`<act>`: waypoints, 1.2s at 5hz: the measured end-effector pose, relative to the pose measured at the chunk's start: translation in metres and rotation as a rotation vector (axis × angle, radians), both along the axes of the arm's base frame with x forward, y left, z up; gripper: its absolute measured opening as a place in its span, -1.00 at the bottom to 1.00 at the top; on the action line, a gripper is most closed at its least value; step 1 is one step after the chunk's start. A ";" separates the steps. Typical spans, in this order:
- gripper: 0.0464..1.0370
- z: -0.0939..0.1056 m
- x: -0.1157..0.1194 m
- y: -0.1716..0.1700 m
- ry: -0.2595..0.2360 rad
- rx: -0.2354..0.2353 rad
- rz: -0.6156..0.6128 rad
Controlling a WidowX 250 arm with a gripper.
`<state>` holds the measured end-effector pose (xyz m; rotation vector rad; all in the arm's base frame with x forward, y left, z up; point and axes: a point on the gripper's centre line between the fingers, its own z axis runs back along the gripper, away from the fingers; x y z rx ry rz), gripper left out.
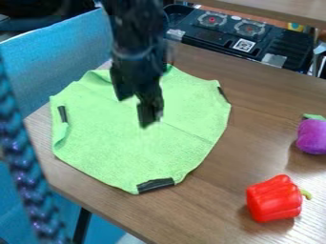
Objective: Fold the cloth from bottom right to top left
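A: Please, where is the cloth (pixel 185 114) at this moment?

B: It lies spread on the wooden counter (pixel 204 209), near the corner on the left side. It is light green, with an uneven outline, and it has dark patches at the left edge, the lower corner and the upper right edge. The left edge is a little bent over, and the upper left part is wrinkled.

A: And how is the tool (pixel 136 109)?

B: It hangs down from the top, over the upper middle of the cloth. Its two fingers stand moderately apart, and it holds nothing between them. It is blurred, so I cannot tell if a tip touches the cloth.

A: What else is there?

B: A red toy pepper (pixel 274 199) lies to the lower right of the cloth, with its stem to the right. A purple toy vegetable (pixel 312 136) with a green top is above it, at the right edge. Behind the counter there is a black case (pixel 223 40).
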<state>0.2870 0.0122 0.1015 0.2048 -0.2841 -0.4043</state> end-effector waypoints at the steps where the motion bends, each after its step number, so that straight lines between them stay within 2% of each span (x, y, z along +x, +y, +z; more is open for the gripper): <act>1: 0.93 -0.017 -0.012 -0.020 -0.006 0.048 -0.049; 3: 0.93 -0.045 -0.021 -0.034 0.025 0.133 -0.123; 6: 0.93 -0.074 -0.032 -0.045 0.081 0.206 -0.166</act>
